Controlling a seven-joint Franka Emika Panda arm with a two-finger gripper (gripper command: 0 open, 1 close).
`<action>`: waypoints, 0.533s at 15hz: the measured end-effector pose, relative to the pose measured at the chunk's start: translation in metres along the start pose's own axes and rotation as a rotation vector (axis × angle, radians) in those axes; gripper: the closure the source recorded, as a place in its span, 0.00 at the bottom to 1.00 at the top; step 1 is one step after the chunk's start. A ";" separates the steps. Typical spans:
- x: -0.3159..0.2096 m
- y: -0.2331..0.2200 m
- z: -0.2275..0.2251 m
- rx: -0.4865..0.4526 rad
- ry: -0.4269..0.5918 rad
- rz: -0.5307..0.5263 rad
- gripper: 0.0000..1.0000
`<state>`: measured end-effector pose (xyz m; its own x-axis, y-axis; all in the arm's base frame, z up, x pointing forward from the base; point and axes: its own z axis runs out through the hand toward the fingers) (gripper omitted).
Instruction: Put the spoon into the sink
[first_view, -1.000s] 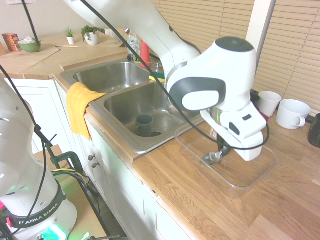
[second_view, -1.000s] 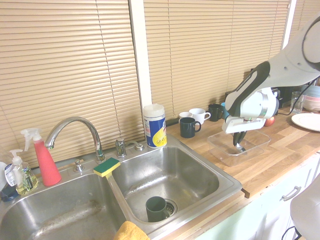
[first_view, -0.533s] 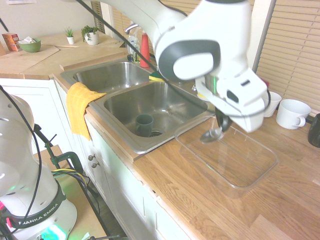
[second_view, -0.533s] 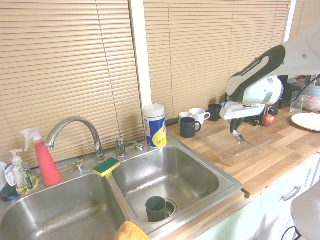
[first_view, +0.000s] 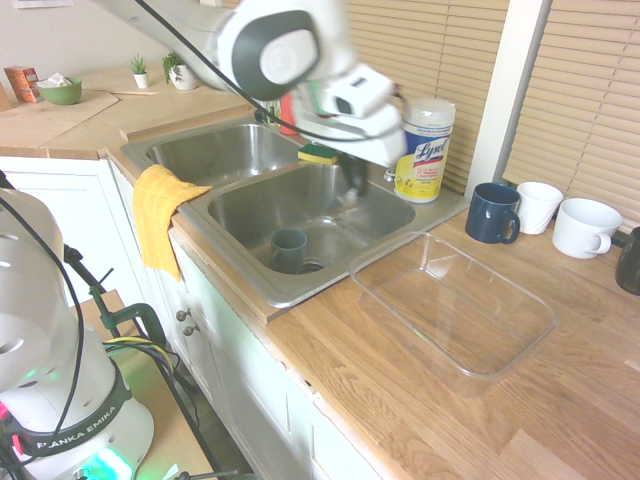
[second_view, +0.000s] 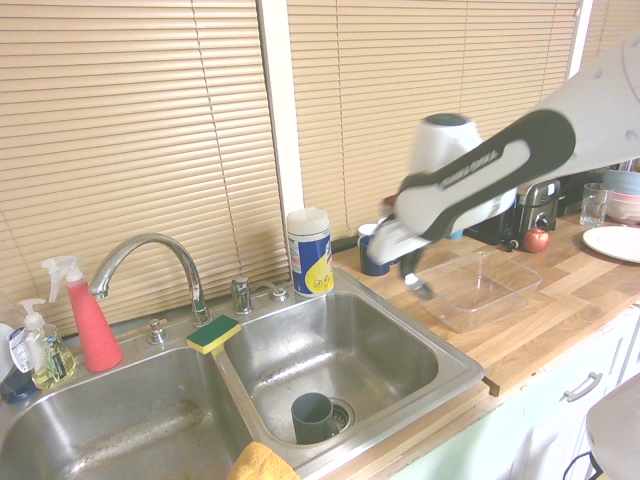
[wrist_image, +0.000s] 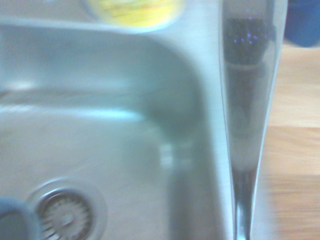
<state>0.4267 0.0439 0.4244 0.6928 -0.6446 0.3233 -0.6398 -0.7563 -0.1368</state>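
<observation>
Red plastic makes up one spray bottle (second_view: 95, 325) at the left of the second exterior view, beside one clear pump bottle (second_view: 50, 358); next comes the steel sink (second_view: 455, 370), with two basins and one tall curved chrome faucet (second_view: 170, 245) behind them; one green and yellow sponge (second_view: 213, 335) lies on the divider between the basins, and one orange cloth (second_view: 262, 463) hangs at the front edge; one grey-green mug (second_view: 313, 418) sits in the basin nearer the wooden counter (second_view: 500, 355), beside the drain; one wipes canister (second_view: 311, 255) stands behind that basin; along the counter the first exterior view shows four mugs: one blue (first_view: 493, 213), two white and one dark, cut off at the picture's edge; then the gripper (second_view: 408, 262), its fingers closed on the spoon (second_view: 420, 289), which hangs in the air near the counter-side edge of the sink; one clear glass dish (second_view: 480, 292) rests on the counter, and farther right are one red apple (second_view: 536, 240), one drinking glass (second_view: 594, 206) and one white plate (second_view: 615, 243).

One spoon shows; it is silver metal, its head low and tilted, blurred in both exterior views; in the wrist view the head looks long and glossy, with dark reflections and purple glints, narrowing to a slim neck.
</observation>
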 end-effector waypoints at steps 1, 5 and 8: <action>-0.019 -0.014 0.006 -0.011 0.002 -0.027 1.00; -0.073 -0.056 0.048 -0.033 -0.008 -0.114 1.00; -0.088 -0.082 0.082 -0.060 -0.018 -0.152 1.00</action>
<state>0.4455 0.1537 0.3302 0.7888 -0.5255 0.3187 -0.5454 -0.8376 -0.0312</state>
